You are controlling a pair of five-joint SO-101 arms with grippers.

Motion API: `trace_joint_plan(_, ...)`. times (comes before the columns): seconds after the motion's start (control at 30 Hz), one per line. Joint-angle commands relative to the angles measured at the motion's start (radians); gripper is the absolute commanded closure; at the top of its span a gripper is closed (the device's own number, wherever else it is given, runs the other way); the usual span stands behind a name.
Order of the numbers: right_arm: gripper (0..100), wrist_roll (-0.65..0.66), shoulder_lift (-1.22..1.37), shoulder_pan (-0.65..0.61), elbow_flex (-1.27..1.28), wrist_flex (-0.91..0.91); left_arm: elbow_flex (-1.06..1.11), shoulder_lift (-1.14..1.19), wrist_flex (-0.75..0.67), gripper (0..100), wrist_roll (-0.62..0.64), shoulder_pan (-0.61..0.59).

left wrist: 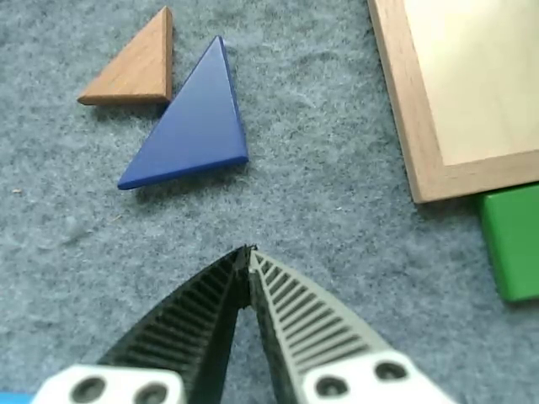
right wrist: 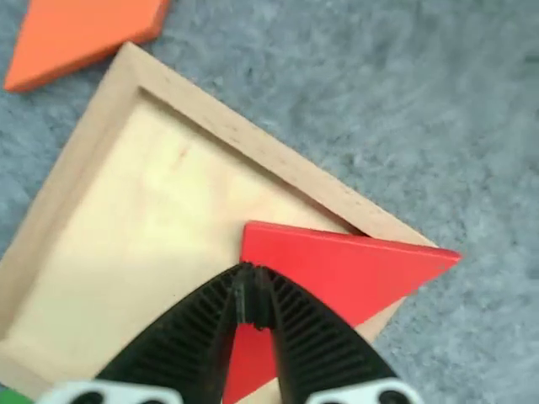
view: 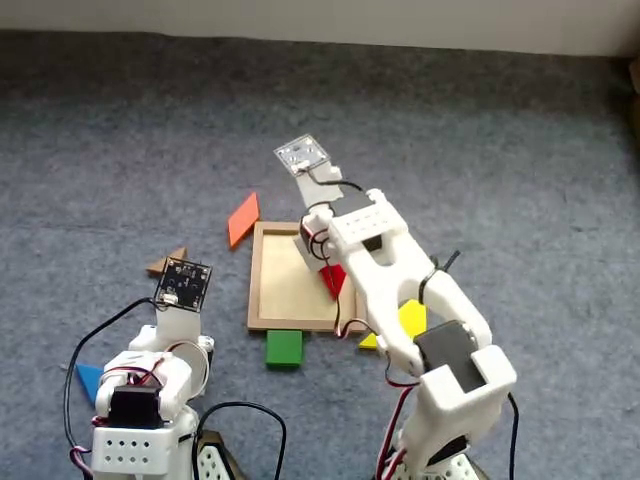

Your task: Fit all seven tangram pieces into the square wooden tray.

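The red triangle [right wrist: 337,269] lay partly inside the square wooden tray [right wrist: 253,139], one sharp corner riding out over the rim, so we judged it not yet seated flat. The right gripper [right wrist: 250,290] stood over the piece's inner edge with its jaws pinched together and nothing visibly between them; whether the tips touched the wood we could not tell. To do this step well, we thought the triangle wanted a slow push inward, low against its edge, and a turn until its sides ran along the tray walls — a press from above might only tip it on the rim. Tucked hard into a corner, it would leave room for the rest. The orange parallelogram [right wrist: 84,34] lay just outside the tray, the green piece [left wrist: 514,244] just beside its rim, the yellow piece [view: 412,318] near the right arm. The left gripper [left wrist: 248,257] — jaws closed, empty — hung above the carpet [left wrist: 337,168] near the blue triangle [left wrist: 194,126] and brown triangle [left wrist: 139,71].
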Motion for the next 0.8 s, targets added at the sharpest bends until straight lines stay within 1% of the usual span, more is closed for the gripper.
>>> trace_joint_plan(0.0,99.0,0.011,-0.016,0.027,-0.004,0.001,0.019,-0.033,0.008,98,0.008,-0.01)
trace_joint_plan(0.17,99.0,0.011,-0.015,0.024,-0.005,0.134,0.019,-0.033,0.008,98,0.008,-0.01)
trace_joint_plan(0.27,99.0,0.011,-0.013,0.024,-0.005,0.185,0.019,-0.033,0.008,98,0.008,-0.01)
trace_joint_plan(0.57,99.0,0.011,-0.018,0.024,-0.007,0.294,0.019,-0.033,0.008,98,0.008,-0.01)
trace_joint_plan(0.77,99.0,0.011,-0.021,0.022,-0.01,0.314,0.019,-0.033,0.008,98,0.008,-0.01)
